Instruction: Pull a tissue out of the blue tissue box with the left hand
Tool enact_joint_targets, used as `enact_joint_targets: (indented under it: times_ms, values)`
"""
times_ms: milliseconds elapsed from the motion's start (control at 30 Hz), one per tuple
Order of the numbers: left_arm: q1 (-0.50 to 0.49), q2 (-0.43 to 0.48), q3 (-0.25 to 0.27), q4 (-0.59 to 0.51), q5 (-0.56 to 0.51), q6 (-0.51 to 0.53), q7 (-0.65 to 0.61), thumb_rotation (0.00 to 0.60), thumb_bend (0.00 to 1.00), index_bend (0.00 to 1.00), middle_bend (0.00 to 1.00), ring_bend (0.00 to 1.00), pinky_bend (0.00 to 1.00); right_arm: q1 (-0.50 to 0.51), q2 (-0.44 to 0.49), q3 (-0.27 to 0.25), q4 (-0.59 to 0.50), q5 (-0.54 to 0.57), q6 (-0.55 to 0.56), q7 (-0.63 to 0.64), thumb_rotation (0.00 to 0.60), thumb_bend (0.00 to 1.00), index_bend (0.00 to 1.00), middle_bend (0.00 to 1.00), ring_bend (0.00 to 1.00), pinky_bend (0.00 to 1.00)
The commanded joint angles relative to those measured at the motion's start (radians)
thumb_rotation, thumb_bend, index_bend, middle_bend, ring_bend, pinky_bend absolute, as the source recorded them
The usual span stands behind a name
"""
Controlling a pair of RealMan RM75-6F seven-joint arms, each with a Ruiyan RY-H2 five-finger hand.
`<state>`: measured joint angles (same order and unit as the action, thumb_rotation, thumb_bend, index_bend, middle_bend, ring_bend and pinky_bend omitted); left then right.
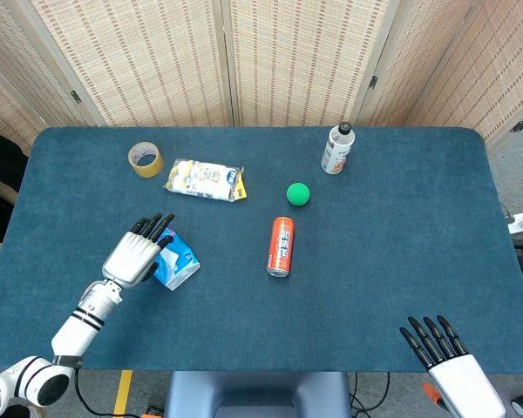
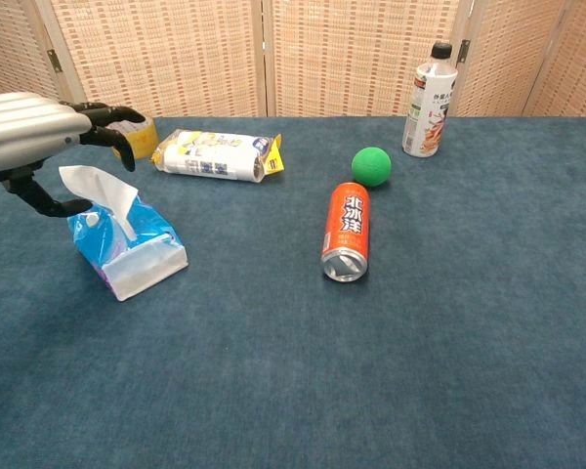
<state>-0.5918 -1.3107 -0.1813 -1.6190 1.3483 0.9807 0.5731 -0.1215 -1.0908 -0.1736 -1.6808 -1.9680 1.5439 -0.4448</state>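
The blue tissue box (image 1: 179, 261) (image 2: 127, 244) lies on the table at the left, a white tissue (image 2: 103, 189) sticking up from its top. My left hand (image 1: 138, 252) (image 2: 34, 132) hovers over the tissue with fingers spread and the thumb low beside it; it holds nothing. In the head view the hand hides the tissue. My right hand (image 1: 443, 357) rests open at the near right table edge, seen only in the head view.
A red can (image 1: 281, 246) (image 2: 346, 233) lies on its side mid-table, a green ball (image 1: 298, 193) (image 2: 372, 166) behind it. A white bottle (image 1: 337, 148) (image 2: 430, 100), a yellow-white packet (image 1: 205, 180) (image 2: 218, 156) and a tape roll (image 1: 146, 159) (image 2: 142, 143) stand further back.
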Motion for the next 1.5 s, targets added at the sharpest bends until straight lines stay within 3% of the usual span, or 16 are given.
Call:
enact_joint_targets:
  times_ms: [33, 167, 500, 700, 900, 1233, 1367, 1500]
  values:
    - [-0.02, -0.01, 0.01, 0.018, -0.02, -0.014, 0.039, 0.6, 0.42, 0.36, 0.0, 0.02, 0.2, 0.0, 0.0, -0.001, 0.0, -0.002, 0.001, 0.001, 0.6, 0.02, 0.0, 0.0, 0.0, 0.0]
    - [-0.025, -0.012, 0.013, 0.023, -0.03, -0.017, 0.056, 0.6, 0.45, 0.4, 0.0, 0.02, 0.2, 0.0, 0.001, -0.002, 0.001, -0.003, 0.002, 0.002, 0.6, 0.02, 0.0, 0.0, 0.0, 0.0]
    - [-0.05, -0.016, 0.042, 0.049, -0.099, -0.026, 0.112, 0.6, 0.55, 0.66, 0.08, 0.04, 0.22, 0.002, -0.001, -0.005, 0.006, -0.011, 0.006, 0.007, 0.6, 0.02, 0.0, 0.0, 0.0, 0.0]
    - [-0.051, 0.013, 0.055, 0.019, -0.084, 0.003, 0.11, 0.6, 0.56, 0.67, 0.08, 0.04, 0.22, 0.001, 0.0, -0.005, 0.006, -0.012, 0.009, 0.008, 0.6, 0.02, 0.0, 0.0, 0.0, 0.0]
    - [-0.053, 0.1, 0.028, -0.076, -0.074, 0.055, 0.114, 0.6, 0.56, 0.67, 0.08, 0.04, 0.22, 0.001, 0.001, -0.005, 0.005, -0.011, 0.01, 0.009, 0.6, 0.02, 0.0, 0.0, 0.0, 0.0]
    - [-0.056, 0.321, -0.066, -0.292, -0.115, 0.14, 0.127, 0.6, 0.56, 0.68, 0.09, 0.05, 0.22, -0.001, -0.001, -0.009, 0.009, -0.018, 0.014, 0.008, 0.6, 0.02, 0.0, 0.0, 0.0, 0.0]
    - [-0.044, 0.394, -0.09, -0.33, -0.141, 0.169, 0.113, 0.6, 0.56, 0.68, 0.09, 0.05, 0.22, -0.003, 0.0, -0.011, 0.011, -0.024, 0.021, 0.01, 0.6, 0.02, 0.0, 0.0, 0.0, 0.0]
    - [-0.019, 0.439, -0.083, -0.327, -0.147, 0.171, 0.046, 0.6, 0.56, 0.68, 0.09, 0.05, 0.22, -0.004, 0.0, -0.012, 0.012, -0.03, 0.026, 0.011, 0.6, 0.02, 0.0, 0.0, 0.0, 0.0]
